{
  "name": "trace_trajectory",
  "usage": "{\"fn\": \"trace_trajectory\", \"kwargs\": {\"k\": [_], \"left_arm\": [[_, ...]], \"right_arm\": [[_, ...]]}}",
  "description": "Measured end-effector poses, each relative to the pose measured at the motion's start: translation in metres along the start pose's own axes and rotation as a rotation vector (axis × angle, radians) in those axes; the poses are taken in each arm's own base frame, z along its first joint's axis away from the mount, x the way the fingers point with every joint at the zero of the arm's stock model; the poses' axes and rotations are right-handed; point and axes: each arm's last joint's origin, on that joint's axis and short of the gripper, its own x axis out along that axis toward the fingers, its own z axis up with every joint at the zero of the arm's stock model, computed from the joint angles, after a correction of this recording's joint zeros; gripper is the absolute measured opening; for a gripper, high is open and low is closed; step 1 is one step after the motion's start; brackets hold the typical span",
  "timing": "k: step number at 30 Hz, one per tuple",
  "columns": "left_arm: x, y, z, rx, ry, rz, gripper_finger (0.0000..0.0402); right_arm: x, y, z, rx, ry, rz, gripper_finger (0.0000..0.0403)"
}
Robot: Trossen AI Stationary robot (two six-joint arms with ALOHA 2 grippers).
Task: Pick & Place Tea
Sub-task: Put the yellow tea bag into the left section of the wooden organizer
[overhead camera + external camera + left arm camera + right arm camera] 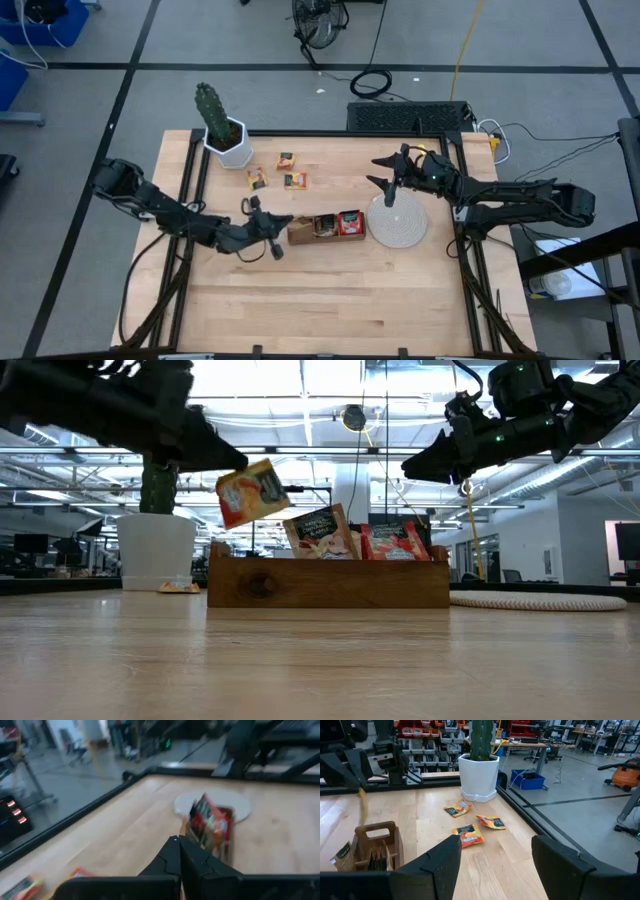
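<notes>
Tea sachet [250, 493], upper left: light, flat, likely crinkly; left gripper [228, 462] pinches its top edge. Right gripper [386, 172] open, empty.

My two arms are matte black, built of slim jointed segments with rounded housings at each joint. My left tool [277, 236] ends in two flat, tapered black fingers. My right tool [383, 171] has the same tapered black fingers, with small green lights glowing on its wrist.
</notes>
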Motion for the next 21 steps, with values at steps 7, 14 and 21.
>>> {"fn": "trace_trajectory", "kwargs": {"k": [7, 14, 21], "left_arm": [[-0.009, 0.013, -0.01, -0.033, -0.102, -0.081, 0.0], [-0.001, 0.022, -0.02, -0.056, -0.096, -0.107, 0.0], [0.013, 0.023, -0.025, -0.064, -0.135, -0.177, 0.0]], "right_arm": [[0.0, 0.0, 0.0, 0.001, 0.0, 0.0, 0.0226], [0.0, 0.0, 0.0, 0.001, 0.0, 0.0, 0.0226], [0.0, 0.0, 0.0, 0.001, 0.0, 0.0, 0.0226]]}}
